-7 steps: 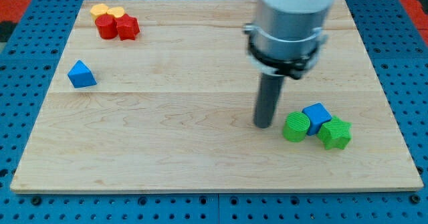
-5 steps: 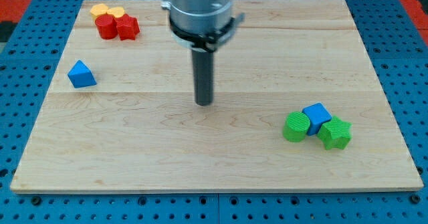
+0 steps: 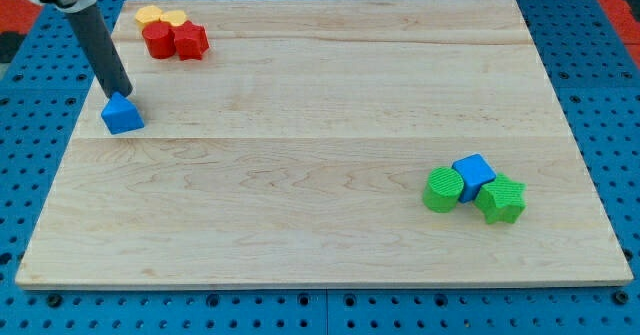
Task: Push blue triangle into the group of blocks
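Rod: a straight dark cylinder with a smooth matte surface is slanting down from the view's top left corner, its upper part running out of the picture.
My tip (image 3: 122, 93): it is sitting at the upper edge of the blue triangle (image 3: 122, 113), touching it or just behind it; the exact contact is too close to tell.
Gripper: the arm is carrying none, only the rod, so nothing is being grasped.
Blue triangle: a small solid wedge with a peaked top and flat matte faces is lying near the view's left edge of the worktop (image 3: 320, 175), well apart from every other block.
Upper-left group: two yellow blocks, the left yellow block (image 3: 149, 15) and the right yellow block (image 3: 175, 19), both rounded in outline, are lying touching each other; just below them the red cylinder (image 3: 157, 40) and the red star-like block (image 3: 190, 41) are sitting pressed together.
Lower-right group: the green cylinder (image 3: 442, 189), with finely ridged sides, is touching the blue cube (image 3: 473, 174), which is touching the green star-like block (image 3: 500, 199), also ridged.
Worktop: a pale wooden board of long planks with visible grain and faint seams is lying flat.
Surround: a blue pegboard (image 3: 620, 135) with regular rows of holes is showing on all sides of the board.
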Controlling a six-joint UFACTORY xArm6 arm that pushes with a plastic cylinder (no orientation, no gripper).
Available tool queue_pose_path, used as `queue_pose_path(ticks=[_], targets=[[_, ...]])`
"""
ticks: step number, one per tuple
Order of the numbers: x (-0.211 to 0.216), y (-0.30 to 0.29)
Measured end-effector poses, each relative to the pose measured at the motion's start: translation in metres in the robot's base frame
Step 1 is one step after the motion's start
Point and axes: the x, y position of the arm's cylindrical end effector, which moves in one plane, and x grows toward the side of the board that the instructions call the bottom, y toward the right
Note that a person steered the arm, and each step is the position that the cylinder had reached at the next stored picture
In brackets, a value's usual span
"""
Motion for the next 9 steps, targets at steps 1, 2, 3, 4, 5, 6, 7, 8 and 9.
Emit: queue_pose_path(ticks=[1,2,3,4,5,6,7,8,9], targets=[[0.016,0.039],[0.043,0.029],[0.043,-0.014],[0.043,-0.048],[0.057,-0.034],[0.066,0.003],[0.076,0.041],[0.086,0.068],[0.098,0.090]])
